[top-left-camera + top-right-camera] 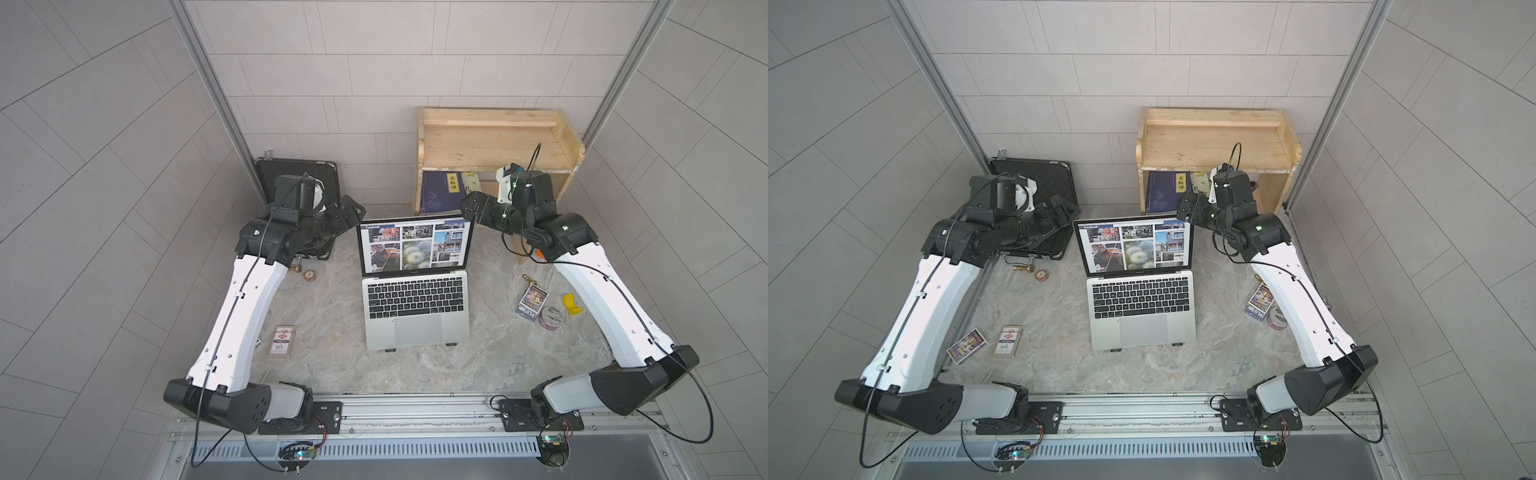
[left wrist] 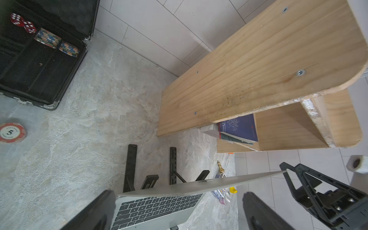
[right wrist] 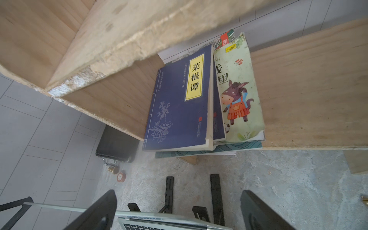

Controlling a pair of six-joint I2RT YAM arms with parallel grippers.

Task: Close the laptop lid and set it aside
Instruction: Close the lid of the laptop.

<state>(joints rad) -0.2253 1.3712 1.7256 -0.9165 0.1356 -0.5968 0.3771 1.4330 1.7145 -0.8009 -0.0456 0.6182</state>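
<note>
So here's where I'm at. The laptop (image 1: 417, 309) sits about mid-desk: slim brushed silver metal, black keys, a big smooth grey trackpad. It's propped on a black folding stand (image 2: 130, 165) whose flat slotted bars poke out behind it. The laptop lid (image 1: 415, 249) is up and leaning back a bit. Edge-on from my wrists it's thin as a blade, and its glossy screen shows a grid of photos.

My left gripper (image 1: 355, 212) hangs just beside the lid's top left corner and my right gripper (image 1: 466, 209) just beside its top right corner. Both are spread as wide as they go, with nothing in them. From the left wrist, the lid's top edge runs across the gap between my fingers (image 2: 95, 211). Can't tell if anything's actually touching.

The desk (image 1: 332, 370) is a rough, mottled grey stone slab. It's tight at the back. A raw pine shelf (image 1: 490, 137) with chipped edges fills the far right corner, with books (image 3: 179, 99) leaning in its lower compartment. A black foam-lined briefcase (image 2: 39, 65) lies open in the far left corner.

Bare stone runs from the laptop's front edge to the desk's near edge, and along both its sides too. There's a card box (image 1: 281, 340) toward the near left and a tape roll (image 1: 552, 318) over by the right edge.
</note>
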